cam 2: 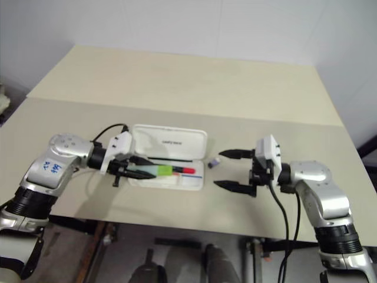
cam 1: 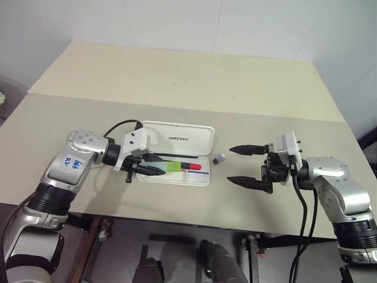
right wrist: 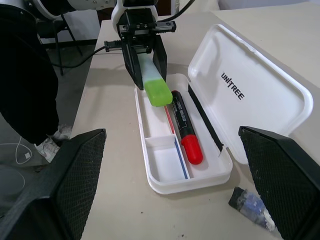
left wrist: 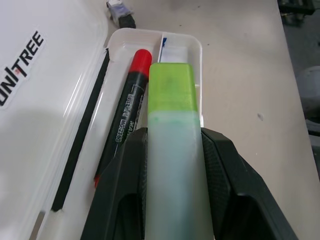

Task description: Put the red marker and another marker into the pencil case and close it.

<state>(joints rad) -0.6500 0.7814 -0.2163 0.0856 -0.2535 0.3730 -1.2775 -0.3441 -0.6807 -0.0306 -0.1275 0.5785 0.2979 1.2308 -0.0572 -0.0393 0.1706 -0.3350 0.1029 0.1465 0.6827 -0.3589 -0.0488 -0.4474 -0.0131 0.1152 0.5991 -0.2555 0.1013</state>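
From the head views, the left pincer (cam 1: 154,165) gripped the green highlighter (cam 1: 173,167) above the open pencil case (cam 1: 175,154); the right pincer (cam 1: 247,166) stood wide and empty, to the right of the case. The left wrist view showed the red marker (left wrist: 131,105) already lying in the tray, so the highlighter probably needed lowering level beside it. The right wrist view showed free tray room on the near side, and a small dark piece (right wrist: 252,209) lay on the worktop (right wrist: 120,200) just outside the case.
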